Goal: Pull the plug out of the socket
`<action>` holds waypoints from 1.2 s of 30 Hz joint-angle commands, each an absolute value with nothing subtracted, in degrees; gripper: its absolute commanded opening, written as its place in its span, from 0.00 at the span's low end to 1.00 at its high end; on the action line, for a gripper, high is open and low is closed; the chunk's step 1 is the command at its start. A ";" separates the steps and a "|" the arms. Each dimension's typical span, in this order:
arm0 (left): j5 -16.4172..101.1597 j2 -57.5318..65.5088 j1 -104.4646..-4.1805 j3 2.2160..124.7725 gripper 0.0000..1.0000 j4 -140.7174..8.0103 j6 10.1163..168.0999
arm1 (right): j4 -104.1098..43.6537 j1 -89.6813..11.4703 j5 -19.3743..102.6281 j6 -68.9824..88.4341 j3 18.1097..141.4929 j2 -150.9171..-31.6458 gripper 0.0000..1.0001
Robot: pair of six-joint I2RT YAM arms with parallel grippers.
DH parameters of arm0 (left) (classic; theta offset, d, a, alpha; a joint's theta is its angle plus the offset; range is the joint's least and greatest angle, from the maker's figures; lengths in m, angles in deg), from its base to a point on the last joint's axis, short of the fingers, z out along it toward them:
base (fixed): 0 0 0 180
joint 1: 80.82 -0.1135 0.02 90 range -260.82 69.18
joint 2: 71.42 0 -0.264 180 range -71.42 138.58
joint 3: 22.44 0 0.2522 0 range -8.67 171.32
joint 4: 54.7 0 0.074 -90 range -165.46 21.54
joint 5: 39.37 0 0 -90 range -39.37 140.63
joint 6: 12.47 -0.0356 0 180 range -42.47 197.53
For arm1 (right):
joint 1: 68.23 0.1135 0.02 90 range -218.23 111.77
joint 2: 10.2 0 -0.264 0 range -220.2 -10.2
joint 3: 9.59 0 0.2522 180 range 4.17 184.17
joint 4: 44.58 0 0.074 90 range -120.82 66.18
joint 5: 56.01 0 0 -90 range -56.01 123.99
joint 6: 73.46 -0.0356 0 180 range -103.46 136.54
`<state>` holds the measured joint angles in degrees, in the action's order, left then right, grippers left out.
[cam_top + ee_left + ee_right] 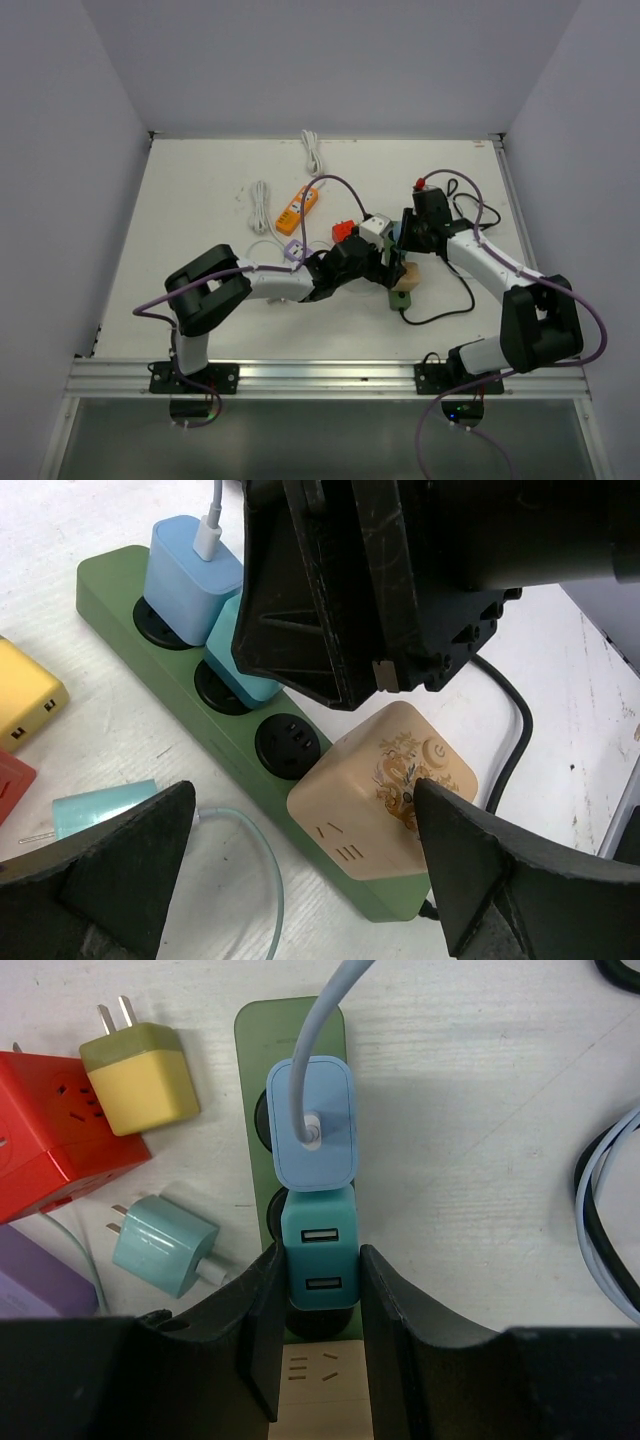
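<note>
A green power strip (290, 1020) lies on the white table. It holds a light blue charger (312, 1125), a teal USB plug (318, 1235), one bare socket and a beige cube adapter (385, 790). My right gripper (320, 1260) comes down over the strip, its fingers (262, 1320) pressed against both sides of the teal plug (235, 670). My left gripper (300, 790) is open and wide, its fingertips on either side of the strip's beige cube end; the right fingertip (450, 830) overlaps the cube. In the top view both grippers (395, 255) meet over the strip (401, 296).
Loose beside the strip lie a yellow plug (140, 1075), a red cube socket (40, 1120), a pale teal charger (165, 1245) and a purple block (35, 1280). An orange strip (299, 207), white cables (260, 205) and a black cable (440, 310) lie around.
</note>
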<state>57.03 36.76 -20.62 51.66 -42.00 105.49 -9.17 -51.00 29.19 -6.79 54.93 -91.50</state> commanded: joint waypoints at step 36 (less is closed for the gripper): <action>61.71 40.55 -18.60 47.40 0.77 -45.78 103.28 | -0.86 -49.51 15.62 -0.16 63.14 -98.53 0.00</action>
